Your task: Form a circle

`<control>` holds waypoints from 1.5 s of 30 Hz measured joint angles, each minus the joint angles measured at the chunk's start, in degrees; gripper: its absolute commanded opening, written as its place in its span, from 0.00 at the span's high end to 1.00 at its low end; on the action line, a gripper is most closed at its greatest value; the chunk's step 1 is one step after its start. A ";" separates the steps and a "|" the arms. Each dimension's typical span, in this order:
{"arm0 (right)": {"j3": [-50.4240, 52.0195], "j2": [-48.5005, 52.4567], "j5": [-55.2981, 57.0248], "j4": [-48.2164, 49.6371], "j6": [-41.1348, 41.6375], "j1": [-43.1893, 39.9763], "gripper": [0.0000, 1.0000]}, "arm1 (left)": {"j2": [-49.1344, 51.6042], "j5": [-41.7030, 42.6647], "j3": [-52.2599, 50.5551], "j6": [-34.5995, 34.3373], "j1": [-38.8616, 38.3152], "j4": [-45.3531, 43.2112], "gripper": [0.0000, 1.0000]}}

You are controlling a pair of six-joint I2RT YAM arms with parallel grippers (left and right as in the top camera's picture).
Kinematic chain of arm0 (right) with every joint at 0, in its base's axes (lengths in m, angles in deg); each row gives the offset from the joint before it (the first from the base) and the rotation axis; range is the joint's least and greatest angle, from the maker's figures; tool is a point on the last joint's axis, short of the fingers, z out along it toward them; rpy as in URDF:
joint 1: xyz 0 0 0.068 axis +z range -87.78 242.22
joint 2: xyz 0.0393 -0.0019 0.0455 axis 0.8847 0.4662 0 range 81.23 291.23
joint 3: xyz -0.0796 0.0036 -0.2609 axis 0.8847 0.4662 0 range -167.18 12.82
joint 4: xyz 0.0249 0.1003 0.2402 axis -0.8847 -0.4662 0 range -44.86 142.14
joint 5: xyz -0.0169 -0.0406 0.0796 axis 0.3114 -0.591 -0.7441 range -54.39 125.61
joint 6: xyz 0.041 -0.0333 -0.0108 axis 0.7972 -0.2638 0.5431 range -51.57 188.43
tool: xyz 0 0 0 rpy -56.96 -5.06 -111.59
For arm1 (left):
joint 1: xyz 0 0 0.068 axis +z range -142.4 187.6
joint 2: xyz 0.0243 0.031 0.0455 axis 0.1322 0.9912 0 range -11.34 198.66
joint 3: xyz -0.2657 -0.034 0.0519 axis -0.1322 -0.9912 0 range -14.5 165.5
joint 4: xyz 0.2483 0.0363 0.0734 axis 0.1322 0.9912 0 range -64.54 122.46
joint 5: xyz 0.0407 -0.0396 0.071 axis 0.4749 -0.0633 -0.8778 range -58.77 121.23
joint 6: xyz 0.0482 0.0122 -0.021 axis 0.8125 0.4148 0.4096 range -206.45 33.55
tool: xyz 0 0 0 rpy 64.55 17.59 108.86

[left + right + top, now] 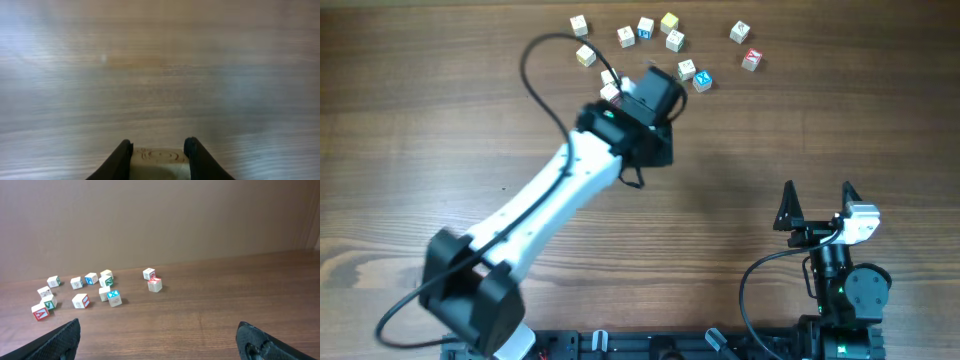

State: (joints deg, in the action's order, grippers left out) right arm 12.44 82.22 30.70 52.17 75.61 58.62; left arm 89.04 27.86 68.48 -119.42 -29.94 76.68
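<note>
Several small pale wooden letter cubes lie loose along the far edge, among them a blue-faced cube [702, 81] [114, 298] and a red-faced cube [751, 60] [154, 284]. No tight circle of cubes shows; they sit apart in a ragged band. My left gripper [617, 88] [157, 145] is in front of the middle of that band, shut on one wooden cube [157, 158] whose carved top shows between the black fingers. My right gripper [818, 195] [157, 330] hangs open near the front right, with nothing between its fingers.
The left arm [540, 200] runs diagonally from the front left base to the cubes. A black cable [535, 75] loops above it. The right arm's base [845, 290] stands at the front right. Bare wooden table [770, 140] lies between the cubes and the right gripper.
</note>
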 measured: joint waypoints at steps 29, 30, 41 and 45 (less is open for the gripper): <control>0.00 0.00 0.00 0.00 0.00 0.00 0.00 | 16.76 -12.61 -9.44 -8.81 -1.88 -30.45 0.78; 0.00 0.00 0.00 0.00 0.00 0.00 0.00 | 16.79 -12.72 -9.44 -8.83 -1.16 -30.45 0.78; 0.00 0.00 0.00 0.00 0.00 0.00 0.00 | 16.83 -14.14 -9.44 -17.94 2.10 -30.45 0.77; 0.00 0.00 0.00 0.00 0.00 0.00 0.00 | 16.83 -16.20 -9.44 -26.53 2.10 -30.29 0.70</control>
State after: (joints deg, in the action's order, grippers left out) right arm 12.44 82.22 30.70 52.17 75.61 58.62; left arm 105.87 11.66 59.04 -145.96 -27.85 46.39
